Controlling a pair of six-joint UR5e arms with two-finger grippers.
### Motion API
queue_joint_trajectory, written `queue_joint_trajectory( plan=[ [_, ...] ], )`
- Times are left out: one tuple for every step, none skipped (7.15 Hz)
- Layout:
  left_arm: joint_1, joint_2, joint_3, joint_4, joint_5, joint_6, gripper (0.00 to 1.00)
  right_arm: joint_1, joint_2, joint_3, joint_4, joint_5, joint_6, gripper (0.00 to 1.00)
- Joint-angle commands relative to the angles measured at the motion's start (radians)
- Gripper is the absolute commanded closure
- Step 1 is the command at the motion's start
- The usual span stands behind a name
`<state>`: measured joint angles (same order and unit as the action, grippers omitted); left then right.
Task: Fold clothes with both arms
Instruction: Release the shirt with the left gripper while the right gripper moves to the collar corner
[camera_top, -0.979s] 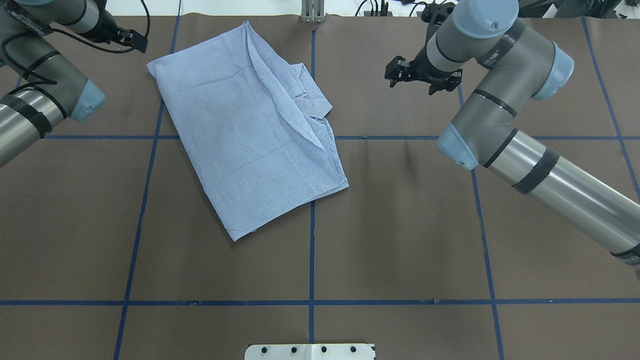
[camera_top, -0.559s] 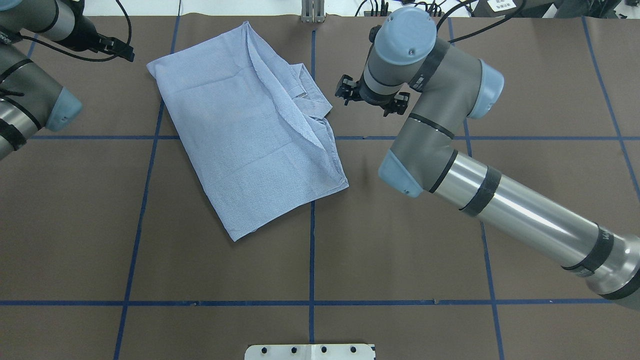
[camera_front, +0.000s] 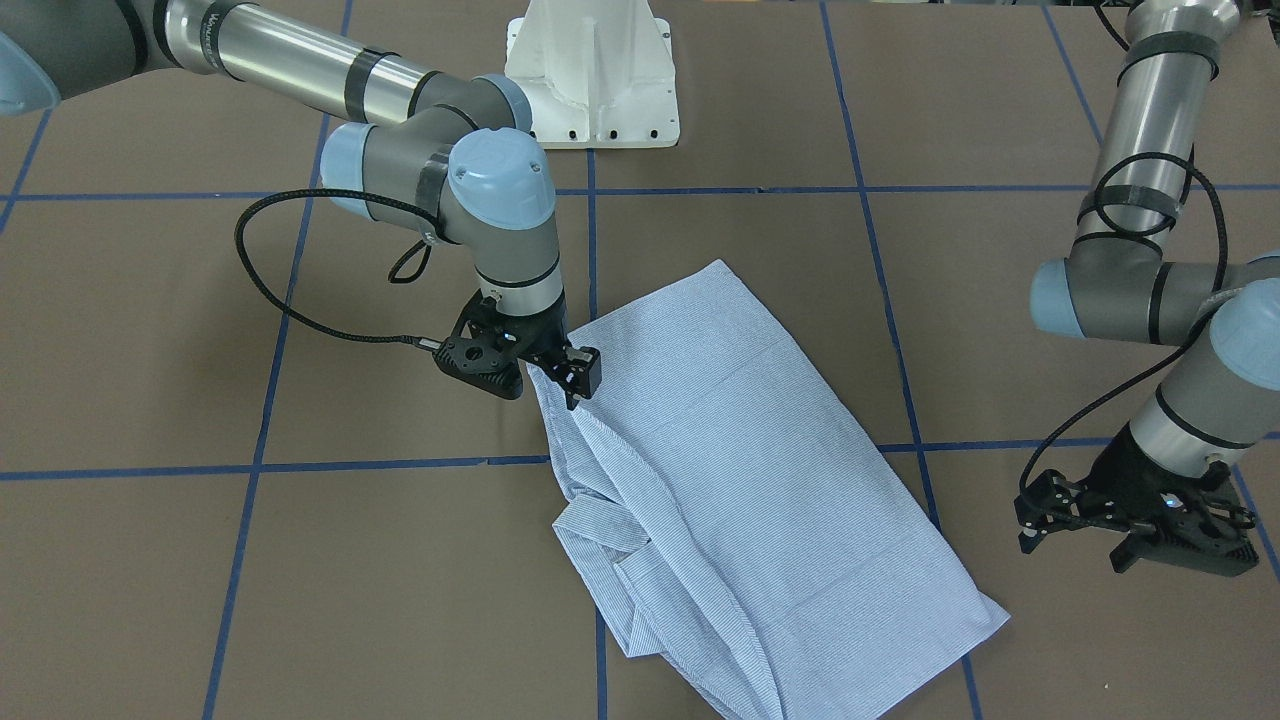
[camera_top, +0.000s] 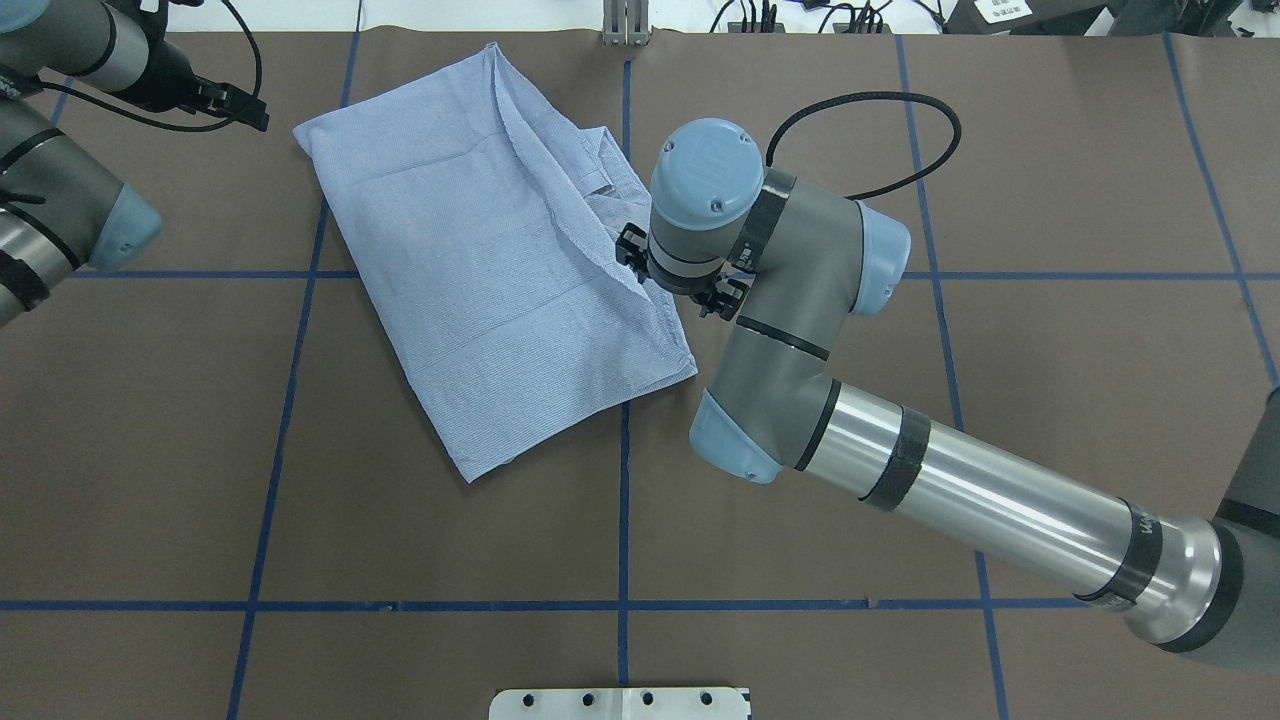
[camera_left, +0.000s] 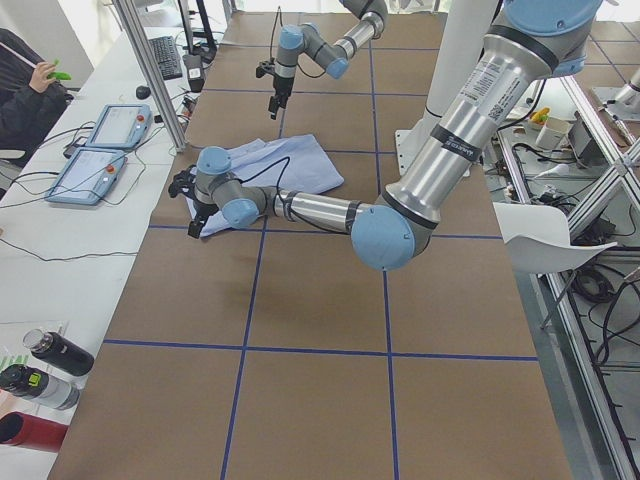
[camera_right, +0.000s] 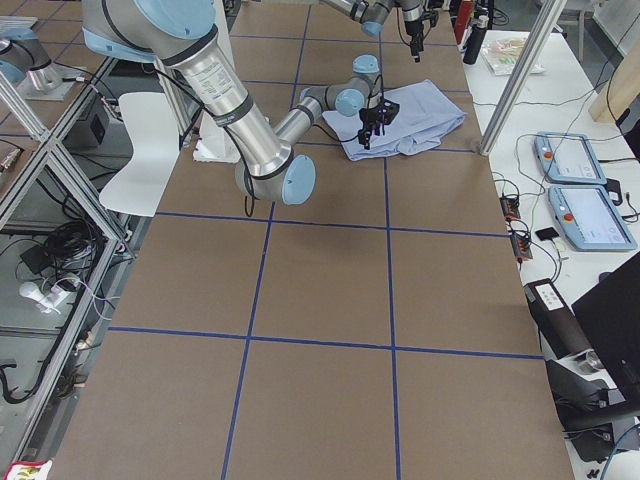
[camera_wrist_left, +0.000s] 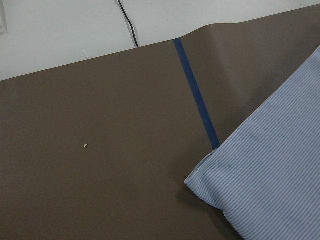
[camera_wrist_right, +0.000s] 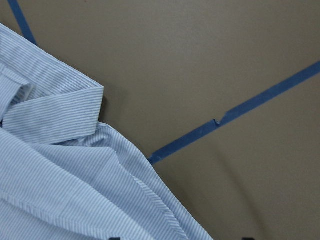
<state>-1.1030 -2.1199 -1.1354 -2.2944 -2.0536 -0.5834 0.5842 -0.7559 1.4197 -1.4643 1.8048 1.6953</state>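
Observation:
The clothes are one light blue-and-white striped shirt (camera_top: 480, 280), folded into a slanted rectangle left of the table's centre. It also shows in the front-facing view (camera_front: 760, 480). Its collar (camera_wrist_right: 55, 112) lies at the right edge. My right gripper (camera_top: 678, 272) hangs low over that edge near the collar (camera_front: 555, 385). It is open, its fingertips wide apart at the bottom of the right wrist view, with nothing between them. My left gripper (camera_top: 245, 108) hovers off the shirt's far left corner (camera_wrist_left: 210, 170). It looks open and empty (camera_front: 1050, 520).
Brown table cover crossed by blue tape lines (camera_top: 622, 500). The white pedestal base (camera_front: 592, 90) stands at the robot's side. Beyond the far edge lie cables, tablets (camera_left: 100, 150) and bottles (camera_left: 50, 360). A person (camera_left: 25, 90) sits at that side table.
My right arm swung left and down from the far right of the table to the shirt's right edge. The left gripper drew back slightly to the left. The shirt has not moved.

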Motion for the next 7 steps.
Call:
queue_joint_trajectory(
  plan=[
    [0.002,0.009,-0.018,0.0,-0.002,-0.022,0.0,-0.056,-0.061,0.046,0.009,-0.074,0.123,0.26],
    [0.003,0.009,-0.018,0.0,-0.003,-0.027,0.0,-0.073,-0.107,0.097,0.019,-0.088,0.129,0.28],
    [0.003,0.009,-0.021,0.0,-0.003,-0.032,0.0,-0.098,-0.115,0.12,0.021,-0.113,0.138,0.29],
    [0.003,0.018,-0.027,0.0,-0.003,-0.032,0.0,-0.127,-0.115,0.117,0.024,-0.143,0.156,0.29],
    [0.003,0.021,-0.032,0.0,-0.003,-0.032,0.0,-0.141,-0.117,0.116,0.024,-0.166,0.155,0.3],
    [0.003,0.023,-0.032,0.0,-0.003,-0.032,0.0,-0.148,-0.117,0.113,0.024,-0.189,0.15,0.32],
    [0.003,0.023,-0.033,0.0,-0.003,-0.032,0.0,-0.15,-0.117,0.11,0.024,-0.206,0.144,0.36]
  ],
)
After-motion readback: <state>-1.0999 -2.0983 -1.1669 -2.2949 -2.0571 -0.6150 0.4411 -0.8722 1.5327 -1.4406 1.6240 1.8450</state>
